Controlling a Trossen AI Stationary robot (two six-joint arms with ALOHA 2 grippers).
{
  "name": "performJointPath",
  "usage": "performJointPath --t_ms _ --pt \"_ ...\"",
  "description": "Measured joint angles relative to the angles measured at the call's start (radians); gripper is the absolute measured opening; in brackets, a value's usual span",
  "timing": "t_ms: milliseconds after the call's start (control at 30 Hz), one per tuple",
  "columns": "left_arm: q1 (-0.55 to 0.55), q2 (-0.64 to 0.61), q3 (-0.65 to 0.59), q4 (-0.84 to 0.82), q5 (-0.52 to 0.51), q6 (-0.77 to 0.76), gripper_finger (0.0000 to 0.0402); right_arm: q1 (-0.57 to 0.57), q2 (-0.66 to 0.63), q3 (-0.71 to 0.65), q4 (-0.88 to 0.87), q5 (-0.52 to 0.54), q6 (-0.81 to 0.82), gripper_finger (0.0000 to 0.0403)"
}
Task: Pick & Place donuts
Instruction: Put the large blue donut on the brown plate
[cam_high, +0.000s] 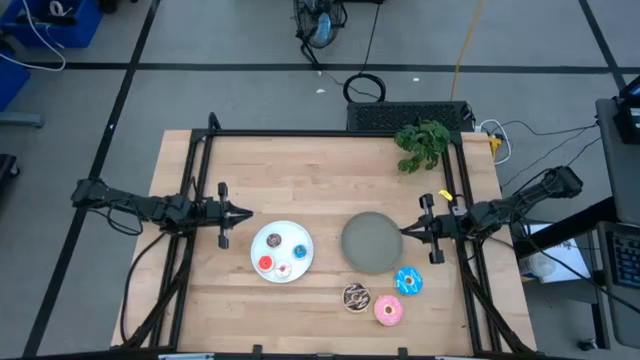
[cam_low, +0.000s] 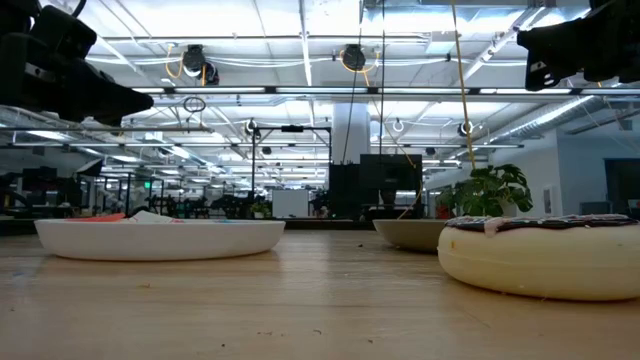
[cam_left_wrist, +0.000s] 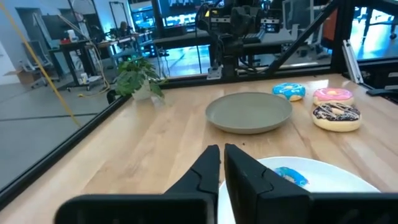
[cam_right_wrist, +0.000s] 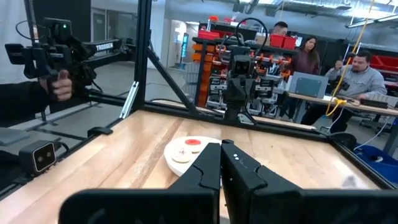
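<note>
A white plate (cam_high: 282, 250) holds several mini donuts: brown (cam_high: 274, 240), blue (cam_high: 300, 251), red (cam_high: 265, 264) and pink-white (cam_high: 284, 269). To its right lies a grey plate (cam_high: 372, 242) with nothing on it. Three larger donuts rest flat on the wood near the front right: blue (cam_high: 408, 281), brown with white stripes and pink (cam_high: 388, 311). My left gripper (cam_high: 248, 212) hovers shut just left of and beyond the white plate, pointing level. My right gripper (cam_high: 404, 231) hovers shut at the grey plate's right rim, holding nothing.
A small green plant (cam_high: 422, 145) stands at the table's far right corner. Black frame rails (cam_high: 330, 133) run along the far and side edges. Bare wood lies between the plates and the far rail. People (cam_right_wrist: 357, 78) sit beyond the table, and a hand (cam_right_wrist: 59, 87) holds a device.
</note>
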Motion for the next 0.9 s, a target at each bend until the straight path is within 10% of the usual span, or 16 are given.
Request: performJointPath --t_ms 900 --pt "0.000 0.000 0.000 0.001 0.003 0.004 0.0053 0.000 0.000 0.000 0.061 0.002 -0.135 0.0000"
